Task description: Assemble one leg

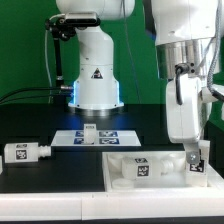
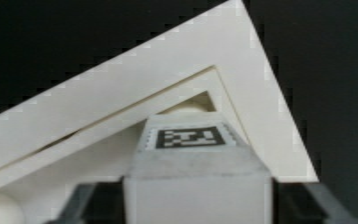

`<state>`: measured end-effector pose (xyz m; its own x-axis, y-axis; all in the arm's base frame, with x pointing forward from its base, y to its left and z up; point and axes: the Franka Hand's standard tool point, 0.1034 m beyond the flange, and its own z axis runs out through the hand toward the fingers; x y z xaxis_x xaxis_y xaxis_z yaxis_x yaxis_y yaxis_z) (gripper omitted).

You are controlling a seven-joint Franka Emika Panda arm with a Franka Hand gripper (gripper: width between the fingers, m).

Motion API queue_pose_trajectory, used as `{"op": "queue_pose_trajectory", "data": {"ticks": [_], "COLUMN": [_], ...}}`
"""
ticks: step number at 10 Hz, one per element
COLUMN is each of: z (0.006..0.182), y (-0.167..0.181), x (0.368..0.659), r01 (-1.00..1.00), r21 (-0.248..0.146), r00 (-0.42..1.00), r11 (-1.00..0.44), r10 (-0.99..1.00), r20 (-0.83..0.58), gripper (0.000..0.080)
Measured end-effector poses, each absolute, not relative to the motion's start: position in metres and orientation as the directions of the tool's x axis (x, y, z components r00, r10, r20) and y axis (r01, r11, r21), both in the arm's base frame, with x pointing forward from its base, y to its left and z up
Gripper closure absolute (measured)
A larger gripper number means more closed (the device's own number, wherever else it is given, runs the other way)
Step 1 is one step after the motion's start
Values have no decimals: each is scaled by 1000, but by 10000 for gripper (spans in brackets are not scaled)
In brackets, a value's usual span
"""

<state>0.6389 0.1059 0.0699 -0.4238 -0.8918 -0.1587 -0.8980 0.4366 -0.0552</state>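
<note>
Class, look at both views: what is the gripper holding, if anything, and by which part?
The gripper is releasing the leg, fingers still around its upper part; its tagged end points down at the panel's corner.

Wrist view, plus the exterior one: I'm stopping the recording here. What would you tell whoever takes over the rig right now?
Gripper: fingers opening around the small white plastic tagged peg, the leg.
Leg: upright at a corner of the wide flat white rimmed panel, on the exterior view's right.
A second tagged white peg lies loose on the table at the exterior view's left.
Done: leg grasped and set at the corner.
Left: whether it is fully seated cannot be told; probably finish releasing it, then fix it in.
</note>
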Motion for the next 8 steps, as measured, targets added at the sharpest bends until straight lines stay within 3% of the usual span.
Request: {"op": "queue_pose_trajectory", "data": {"ticks": [1,2,3,4,6,8], "z": [70,70,71,84,123,125], "y": [106,106,108,116,119,117], "x": [639,639,639,641,652,653], "r01": [-899,-900,-904,-917,-922,-922], "r21": [-55,-56,-58,-69,-118,-122], "r00": [-422,-419,-411,-378,-340,-338], "r11": [435,431,424,393,370,368], "r10": [-893,-894,-898,-910,-916,-917], "r20": [-158,-158,-159,-170,-211,-212], "gripper": [264,183,183,156,150,150]}}
